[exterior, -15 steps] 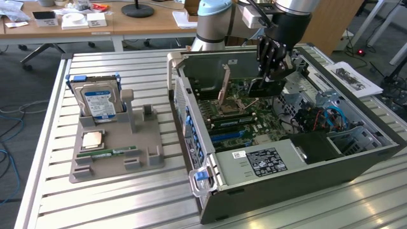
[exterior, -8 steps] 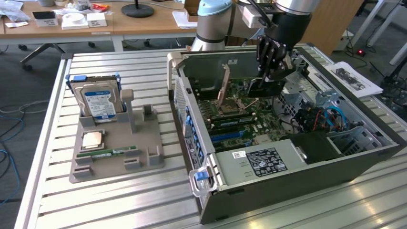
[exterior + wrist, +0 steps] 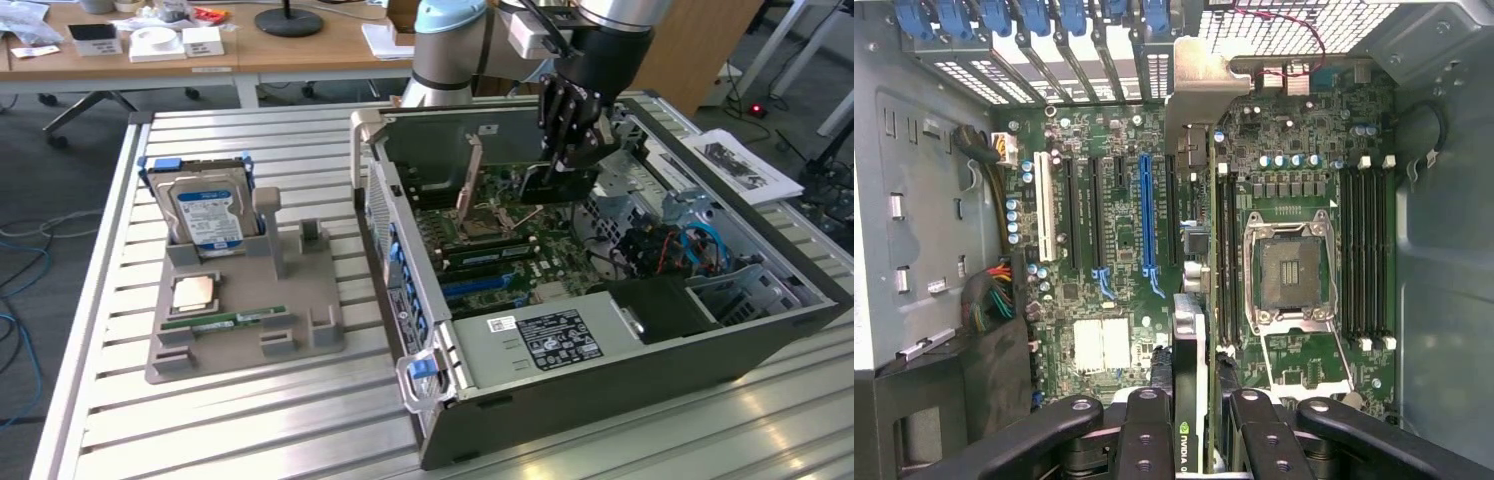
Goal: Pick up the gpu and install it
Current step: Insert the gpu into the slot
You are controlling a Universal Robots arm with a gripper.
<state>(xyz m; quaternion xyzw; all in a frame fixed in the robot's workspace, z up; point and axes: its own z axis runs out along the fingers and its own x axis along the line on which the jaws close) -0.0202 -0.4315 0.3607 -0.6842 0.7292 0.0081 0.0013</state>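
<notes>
We see a slatted metal table [image 3: 240, 420] carrying an open case [image 3: 641, 370], its board [image 3: 501, 245] laid bare. The arm [image 3: 614, 40] reaches down into the case from the far side. On the exterior view's left of the case sits a grey tray [image 3: 314, 300] with a blue-labelled drive [image 3: 203, 212] standing upright in it.

The gripper [image 3: 567, 160] is closed on the gpu [image 3: 550, 185], and we see black fingers [image 3: 1144, 440] pressing the card from both sides. It hangs inside the case just above the board, and we cannot tell whether it touches it. In the exterior view it shows as a thin dark rectangle below the fingers. From the wrist we see the gpu [image 3: 1192, 330] edge-on: a dark face, a thin green board edge and a green logo near the grip. A silver bracket [image 3: 1199, 110] sits at the far end, toward the case's rear slot covers. The card runs just beside the blue slot [image 3: 1147, 210] – between it and the socket [image 3: 1294, 270]
</notes>
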